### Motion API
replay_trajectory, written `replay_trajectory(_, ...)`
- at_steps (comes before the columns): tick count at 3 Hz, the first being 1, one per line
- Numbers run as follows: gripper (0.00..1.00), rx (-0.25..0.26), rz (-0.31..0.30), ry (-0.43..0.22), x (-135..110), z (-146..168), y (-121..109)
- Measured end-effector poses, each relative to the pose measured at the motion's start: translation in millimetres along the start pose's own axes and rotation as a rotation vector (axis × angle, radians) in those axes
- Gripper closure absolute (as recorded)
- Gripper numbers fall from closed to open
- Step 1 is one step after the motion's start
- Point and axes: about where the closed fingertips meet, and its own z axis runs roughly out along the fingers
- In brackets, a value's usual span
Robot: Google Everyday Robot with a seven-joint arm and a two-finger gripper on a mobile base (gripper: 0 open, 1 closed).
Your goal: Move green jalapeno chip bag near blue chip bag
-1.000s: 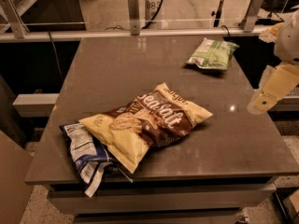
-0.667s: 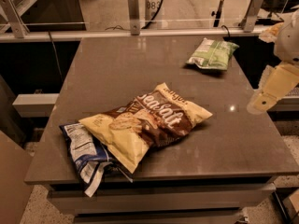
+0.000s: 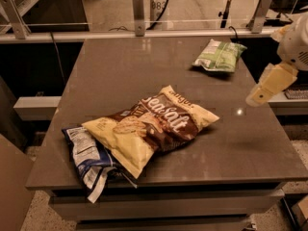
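Observation:
The green jalapeno chip bag [image 3: 219, 56] lies flat at the far right of the grey table [image 3: 120, 81], small and light green with white. The blue chip bag [image 3: 89, 160] lies at the front left corner, partly under the large yellow and brown "Sea Salt" bag [image 3: 154, 124] and hanging a little over the table edge. My gripper [image 3: 267, 85] hovers over the table's right edge, in front of and to the right of the green bag, apart from it and holding nothing that I can see.
The large "Sea Salt" bag lies across the table's middle, between the green bag and the blue bag. A metal railing [image 3: 139, 30] with posts runs behind the table. A shelf [image 3: 33, 107] sits lower on the left.
My gripper has shifted slightly left and up, toward the green bag. The bags have not moved.

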Motion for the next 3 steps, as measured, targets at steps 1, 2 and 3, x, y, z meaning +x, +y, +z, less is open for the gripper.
replay_trajectory(1,0.00,0.062,0.047,-0.050,5,21,-26)
replay_trajectory(2,0.00,0.105,0.074,-0.127,4,46,-55)
replay_trajectory(3,0.00,0.107,0.078,-0.132,4,51,-57)
